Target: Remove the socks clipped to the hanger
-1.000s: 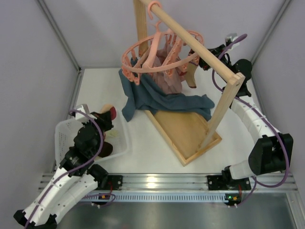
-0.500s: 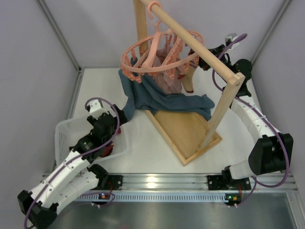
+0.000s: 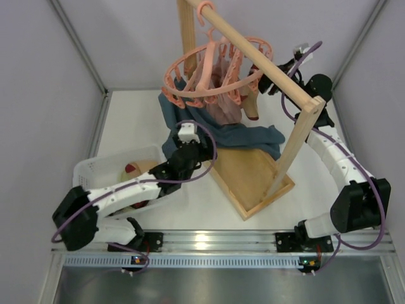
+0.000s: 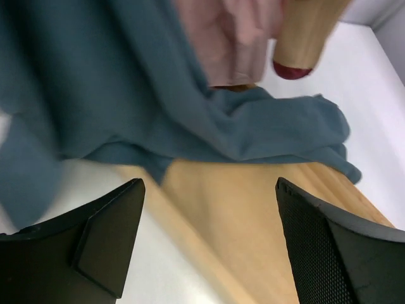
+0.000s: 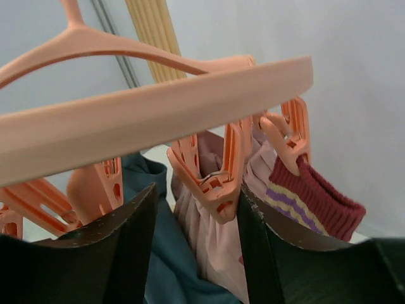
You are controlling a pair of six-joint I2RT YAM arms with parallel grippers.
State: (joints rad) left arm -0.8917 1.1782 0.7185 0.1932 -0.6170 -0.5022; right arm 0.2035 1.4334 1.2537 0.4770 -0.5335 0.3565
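Note:
The salmon-pink hanger (image 3: 215, 76) hangs from the wooden bar, its ring (image 5: 158, 107) close above my right gripper (image 5: 197, 190). That gripper (image 3: 266, 87) is open, with one empty clip peg (image 5: 218, 190) between its fingers. Just right of it, another peg pinches a dark red striped sock (image 5: 313, 202). A tan sock with a dark red toe (image 4: 304, 31) hangs to the right of the pink garment. My left gripper (image 4: 209, 190) is open and empty, low over the rack's wooden base (image 4: 253, 221) near the blue cloth (image 3: 197, 147). A removed sock (image 3: 133, 170) lies in the white basket (image 3: 85, 174).
A blue-grey cloth (image 3: 240, 136) drapes from the hanger onto the rack base (image 3: 247, 174). The dusty-pink garment (image 3: 224, 107) hangs inside the ring. The rack's sloping bar (image 3: 266, 63) and post (image 3: 294, 142) stand between the two arms.
My left arm swung from over the basket to the rack base; its jaws opened and the sock they held now lies in the basket. My right jaws widened around the peg.

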